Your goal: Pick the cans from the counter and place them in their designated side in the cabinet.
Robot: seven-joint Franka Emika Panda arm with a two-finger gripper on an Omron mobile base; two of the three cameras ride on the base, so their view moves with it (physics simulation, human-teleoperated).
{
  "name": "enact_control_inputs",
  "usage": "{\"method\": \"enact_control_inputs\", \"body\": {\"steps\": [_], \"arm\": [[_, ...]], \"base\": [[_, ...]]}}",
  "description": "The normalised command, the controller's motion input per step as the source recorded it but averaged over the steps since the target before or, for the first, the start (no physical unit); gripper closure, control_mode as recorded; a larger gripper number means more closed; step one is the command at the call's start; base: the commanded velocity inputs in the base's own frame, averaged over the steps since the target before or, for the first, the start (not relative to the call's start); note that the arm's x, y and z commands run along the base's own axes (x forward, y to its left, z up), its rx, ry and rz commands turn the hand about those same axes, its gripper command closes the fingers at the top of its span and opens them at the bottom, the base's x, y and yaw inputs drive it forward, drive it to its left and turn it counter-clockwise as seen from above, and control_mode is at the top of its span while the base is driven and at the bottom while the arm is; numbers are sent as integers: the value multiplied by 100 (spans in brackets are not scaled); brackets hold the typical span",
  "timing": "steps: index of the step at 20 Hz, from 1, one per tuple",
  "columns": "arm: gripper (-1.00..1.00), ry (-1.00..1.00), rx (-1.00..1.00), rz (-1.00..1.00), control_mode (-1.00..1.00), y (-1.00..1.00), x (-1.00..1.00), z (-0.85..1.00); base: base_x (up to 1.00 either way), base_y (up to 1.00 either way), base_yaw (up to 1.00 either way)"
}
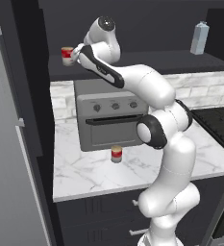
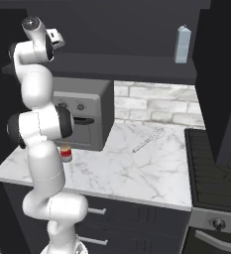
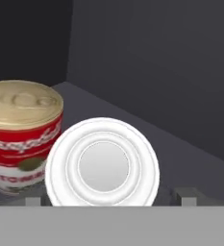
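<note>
Step in hand, as judged from the scene: placing of the held can on the cabinet shelf beside the first. The red-and-white can (image 1: 67,55) stands upright on the shelf board (image 1: 180,61) at the upper left of the left base view, near the left end of the cabinet (image 1: 147,21). The gripper (image 1: 75,55) sits just to the right of it in that frame.

Gripper state: in the hand view the two finger tips (image 3: 32,201) stand wide apart at the lower corners of the frame, with the round white end of a can between them. The red-and-white can (image 3: 23,134) lies at the left of the hand view, just beside the left tip; whether the tip touches it cannot be told. The gripper holds a can.

Table can: the red can with the tan-yellow band (image 1: 116,154) stands upright on the table (image 1: 84,178), at the centre of the left base view, just in front of the grey toaster oven (image 1: 111,115). It is well apart from the gripper, far below it in the frame.

Next move, as a judgement: set the held can down on the shelf beside the placed can, then draw the gripper back out of the cabinet. The tall carton (image 1: 200,38) at the upper right of the shelf is no part of the task.
</note>
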Motion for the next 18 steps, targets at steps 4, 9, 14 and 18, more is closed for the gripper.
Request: {"method": "enact_control_inputs", "body": {"steps": [4,9,14,18], "arm": [[-100,-7,0,5,-100,0,1,7],[-100,-10,0,7,-100,-8,-14,0],[-100,-13,0,8,-100,-20,-23,-5],[-100,-14,0,8,-100,-27,-29,-10]], "base": [[0,0,0],[0,0,0],[0,0,0],[0,0,0]]}}
